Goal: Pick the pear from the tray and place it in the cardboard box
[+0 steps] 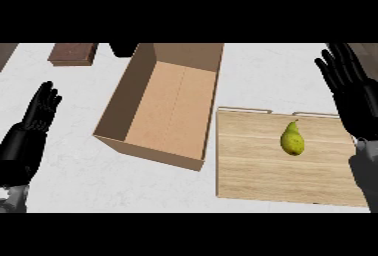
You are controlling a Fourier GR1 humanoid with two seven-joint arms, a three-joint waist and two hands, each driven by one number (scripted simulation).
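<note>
Yellow-green, the small pear (292,139) lies untouched on the pale wooden tray (251,175), just beside the open brown cardboard box (140,100). Both the black right hand (348,85) and left hand (38,112) hover with fingers straight, holding nothing. The pick has not begun; next, the right hand must descend over the pear.

A yellow-green pear (292,139) lies on a pale wooden tray (258,175) at the right of the white tabletop (88,180), stem end pointing away, with an open cardboard box (166,107) just beside the tray's left edge. The left hand (38,112) shows at the left edge and the right hand (351,82) at the right edge above the tray's far corner, both with fingers straight and apart from everything. At the far left sits a brown block (73,53), and beside it a dark object (123,49), cut off by the view's top, that cannot be identified.
</note>
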